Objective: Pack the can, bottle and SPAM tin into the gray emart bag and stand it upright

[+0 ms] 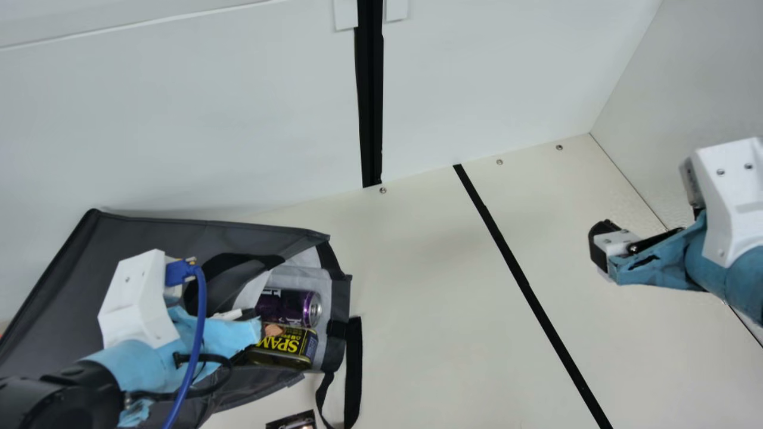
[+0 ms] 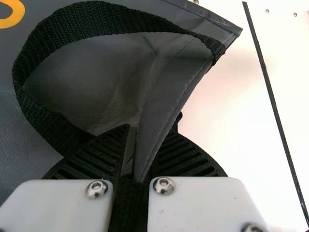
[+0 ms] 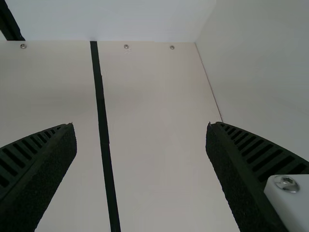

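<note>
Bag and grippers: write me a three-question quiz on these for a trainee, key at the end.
1. True or false: the tin lies inside the bag.
2. What is the left gripper clamped on? A) the can; B) the bag's edge; C) the black tape.
3. Fill in: the fingers of the right gripper are ____ (open/shut).
Key: 1 true; 2 B; 3 open.

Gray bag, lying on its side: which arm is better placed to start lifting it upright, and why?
Left, most likely: the left gripper already pinches the fabric of the bag, while the right gripper is open, well off to the side.
</note>
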